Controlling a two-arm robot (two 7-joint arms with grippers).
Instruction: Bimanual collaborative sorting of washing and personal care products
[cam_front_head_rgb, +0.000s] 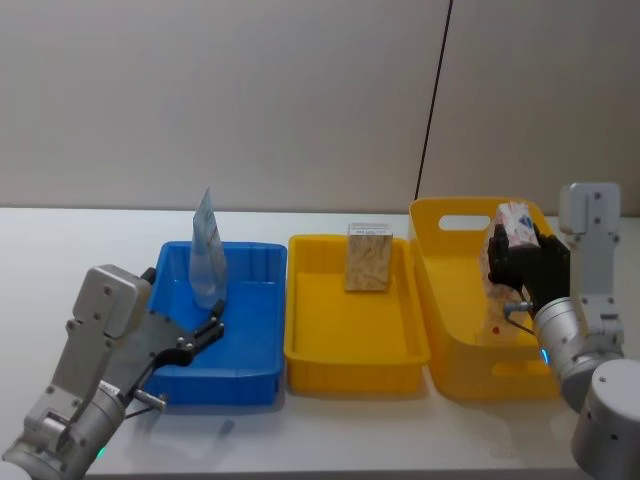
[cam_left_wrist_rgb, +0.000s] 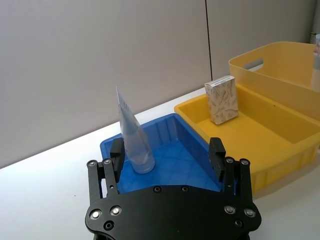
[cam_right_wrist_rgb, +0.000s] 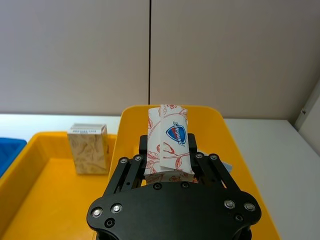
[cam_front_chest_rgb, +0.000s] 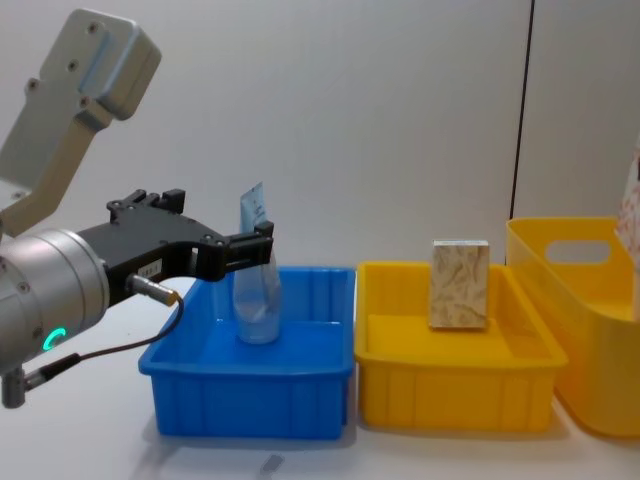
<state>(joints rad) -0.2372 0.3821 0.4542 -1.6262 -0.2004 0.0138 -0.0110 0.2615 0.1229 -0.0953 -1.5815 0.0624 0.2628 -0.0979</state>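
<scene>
Standing cap-down in the blue tray (cam_front_head_rgb: 250, 365), the tube (cam_front_head_rgb: 208, 255) looks tippy: left pincer (cam_front_head_rgb: 206, 333) spread wide just beside it, so any sideways brush could topple it. Pinching a white carton (cam_right_wrist_rgb: 168, 145) over the tall yellow bin (cam_front_head_rgb: 455, 375), right pincer (cam_right_wrist_rgb: 169, 167) holds only the carton's middle; could slip or drop back into the bin if jolted. Leaning upright against the back wall of the middle yellow tray (cam_front_head_rgb: 345, 365), beige carton (cam_front_head_rgb: 368, 257) might fall flat if the tray is bumped.
</scene>
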